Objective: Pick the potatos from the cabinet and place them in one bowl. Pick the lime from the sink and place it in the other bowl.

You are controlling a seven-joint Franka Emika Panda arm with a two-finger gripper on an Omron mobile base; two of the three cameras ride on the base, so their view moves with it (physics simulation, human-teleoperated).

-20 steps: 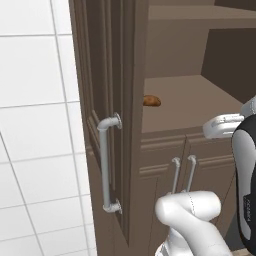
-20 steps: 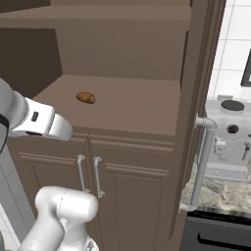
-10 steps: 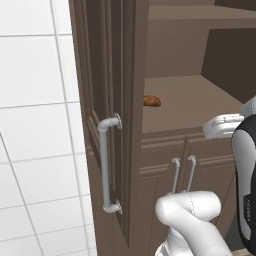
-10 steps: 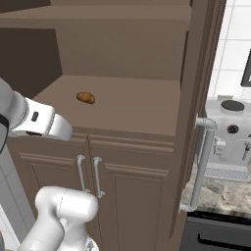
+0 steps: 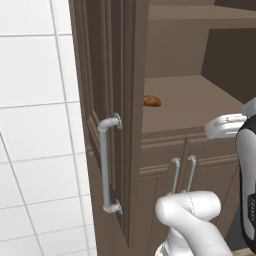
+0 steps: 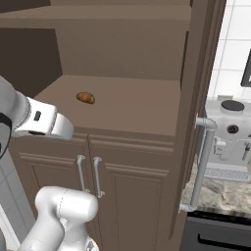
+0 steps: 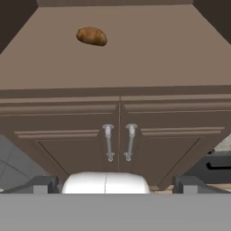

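Observation:
The tall dark brown cabinet (image 5: 190, 100) (image 6: 122, 103) (image 7: 149, 49) stands with its door (image 5: 107, 100) (image 6: 198, 98) swung open. One golden-brown potato (image 5: 152, 101) (image 6: 86, 97) (image 7: 92, 36) lies alone on the shelf, toward its back left. My gripper (image 7: 116, 185) hangs in front of the shelf, well short of the potato. It is open, with its fingertips (image 7: 43, 184) wide apart and nothing between them. The bowls, the lime and the sink are out of view.
Low double doors with thin paired handles (image 5: 182, 172) (image 6: 88, 174) (image 7: 119, 142) sit under the shelf. The open door's long grey bar handle (image 5: 107, 165) (image 6: 203, 162) juts out. A coffee machine (image 6: 230, 137) stands on a stone counter to the right. White tiled wall (image 5: 35, 125) lies left.

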